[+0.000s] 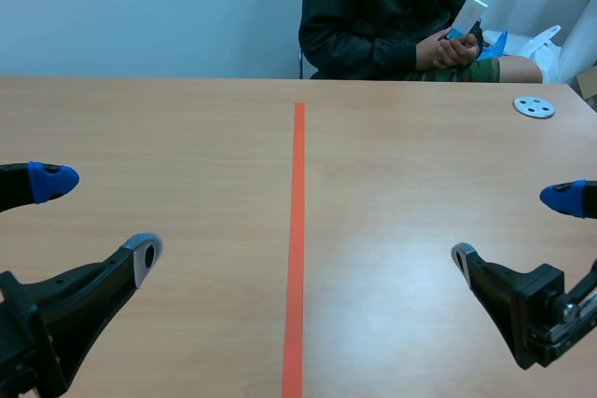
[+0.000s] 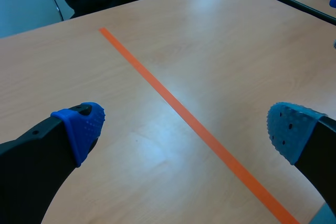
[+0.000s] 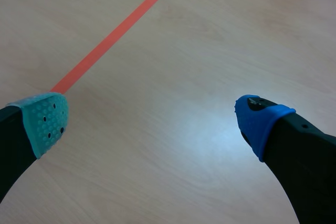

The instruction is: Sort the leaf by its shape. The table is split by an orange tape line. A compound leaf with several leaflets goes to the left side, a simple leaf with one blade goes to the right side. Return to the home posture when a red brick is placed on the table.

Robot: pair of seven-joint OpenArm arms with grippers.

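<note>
No leaf is seen on the table (image 1: pixel 187 137) in any view, so its place cannot be given. The left gripper (image 1: pixel 98 219), lower left, and the right gripper (image 1: pixel 513 227), lower right, are spread wide with nothing between them. A leaf is judged light, limp and easily torn, best pinched at the stalk. The perforated metal disc (image 1: pixel 534 107) and the person (image 1: pixel 382 6) are shown by the scene and left wrist views only; the right wrist view shows just the tape line (image 1: pixel 298 230) and tabletop.

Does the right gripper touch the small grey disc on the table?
Apart. In the scene view a stretch of table separates the right gripper from the grey disc.
</note>
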